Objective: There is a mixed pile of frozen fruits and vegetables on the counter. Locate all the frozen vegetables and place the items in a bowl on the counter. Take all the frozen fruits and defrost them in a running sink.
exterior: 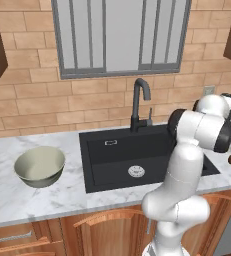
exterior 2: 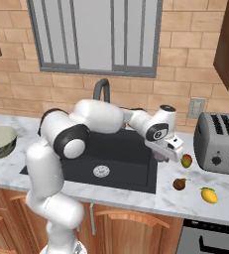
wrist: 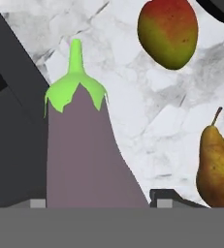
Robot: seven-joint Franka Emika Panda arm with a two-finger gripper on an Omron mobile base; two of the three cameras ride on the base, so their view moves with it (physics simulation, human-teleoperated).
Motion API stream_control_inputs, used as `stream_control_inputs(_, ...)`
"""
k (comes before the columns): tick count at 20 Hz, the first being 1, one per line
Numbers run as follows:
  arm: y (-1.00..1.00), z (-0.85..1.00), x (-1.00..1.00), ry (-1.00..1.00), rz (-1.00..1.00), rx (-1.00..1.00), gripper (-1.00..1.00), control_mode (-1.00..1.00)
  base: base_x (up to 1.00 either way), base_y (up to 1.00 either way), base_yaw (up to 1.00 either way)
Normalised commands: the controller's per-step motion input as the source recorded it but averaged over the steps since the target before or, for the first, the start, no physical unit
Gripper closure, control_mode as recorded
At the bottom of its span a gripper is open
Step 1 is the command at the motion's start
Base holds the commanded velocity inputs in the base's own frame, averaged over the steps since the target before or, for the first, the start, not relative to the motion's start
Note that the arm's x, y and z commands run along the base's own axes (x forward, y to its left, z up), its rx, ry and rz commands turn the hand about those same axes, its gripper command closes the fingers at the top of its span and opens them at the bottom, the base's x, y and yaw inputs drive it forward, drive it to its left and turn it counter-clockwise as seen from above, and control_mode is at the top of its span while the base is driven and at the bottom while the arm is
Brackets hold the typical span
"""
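Two end effector [wrist: 96, 203] fingers pinching purple eggplant [wrist: 87, 150] on counter [wrist: 147, 126], beside sink [wrist: 11, 131].

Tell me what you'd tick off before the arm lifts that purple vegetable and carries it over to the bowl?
1. Right item between the fingers: ok. The hand view shows the eggplant, a vegetable, filling the gap just above the gripper.
2. Grip closed on it: cannot tell. The fingertips flank its base, but contact is hidden at the frame's bottom edge.
3. Neighbours clear of the lift: ok. The mango and the brown pear lie apart from the eggplant on the counter.
4. Bowl ready: ok. The bowl sits upright left of the sink.
5. Path to the bowl: cannot tell. It crosses the sink near the tap.
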Motion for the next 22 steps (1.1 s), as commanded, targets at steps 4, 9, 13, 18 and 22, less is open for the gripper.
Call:
stream_control_inputs(4,0.51,0.34,-0.37,-0.08,0.00,-0.01,1.00,-1.00,0.00,0.00,0.00)
stream_control_inputs(9,0.55,0.34,-0.38,-0.08,0.00,-0.01,1.00,-1.00,0.00,0.00,0.00)
stream_control_inputs(13,0.50,0.14,-0.15,-0.07,-0.01,0.00,1.00,-1.00,0.00,0.00,0.00)
stream_control_inputs(18,0.49,0.17,-0.19,-0.06,0.00,0.01,1.00,-1.00,0.00,0.00,0.00)
stream_control_inputs(22,0.52,0.22,-0.24,-0.01,0.01,0.01,1.00,-1.00,0.00,0.00,0.00)
